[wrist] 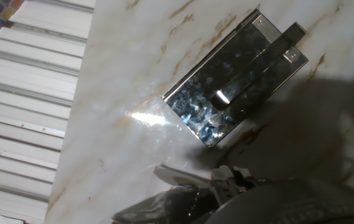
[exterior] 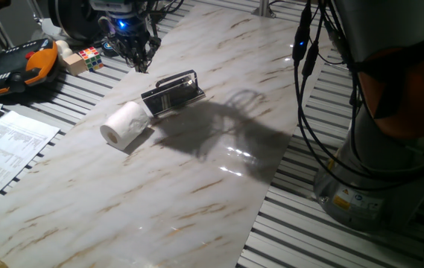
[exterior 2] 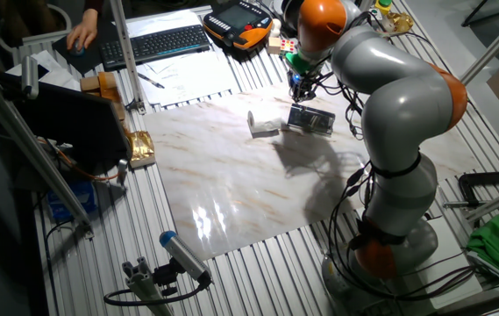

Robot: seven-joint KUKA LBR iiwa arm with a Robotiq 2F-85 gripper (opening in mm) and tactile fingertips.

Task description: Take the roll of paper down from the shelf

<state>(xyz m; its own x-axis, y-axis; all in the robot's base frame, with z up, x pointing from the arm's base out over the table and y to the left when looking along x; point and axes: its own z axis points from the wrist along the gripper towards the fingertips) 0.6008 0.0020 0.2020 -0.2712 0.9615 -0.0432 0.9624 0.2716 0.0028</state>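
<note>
The roll of paper [exterior: 126,124] is white and lies on its side on the marble tabletop, just left of the shelf and touching its end; it also shows in the other fixed view [exterior 2: 263,125]. The shelf [exterior: 173,92] is a small shiny metal rack with a silver wire rail and holds nothing. It also appears in the other fixed view [exterior 2: 310,119] and fills the upper right of the hand view [wrist: 232,81]. My gripper [exterior: 143,65] hangs above the table's far edge behind the shelf, fingers together and empty. It is also seen in the other fixed view [exterior 2: 300,90] and the hand view [wrist: 226,180].
A black-and-orange case [exterior: 18,67] and a colour cube [exterior: 91,57] lie on the slatted bench beyond the far left edge. Printed paper sheets [exterior: 7,145] lie at the left. The arm's base [exterior: 390,149] and its cables stand at the right. A keyboard [exterior 2: 157,42] sits at the left edge.
</note>
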